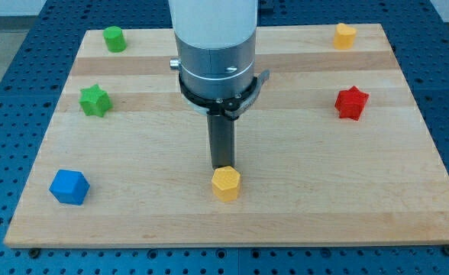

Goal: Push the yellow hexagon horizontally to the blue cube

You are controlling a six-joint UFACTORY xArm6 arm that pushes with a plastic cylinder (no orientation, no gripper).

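Note:
A yellow hexagon (226, 183) lies near the view's bottom centre of the wooden board (301, 214). A blue cube (69, 187) sits at the bottom left, at about the same height in the view. My tip (223, 167) stands just above the hexagon's top edge in the view, touching it or nearly so. The rod hangs from the arm's white and grey body at the top centre.
A green star (95, 100) lies at the left, a green cylinder (115, 38) at the top left. A red star (351, 103) lies at the right, a yellow heart (345, 35) at the top right.

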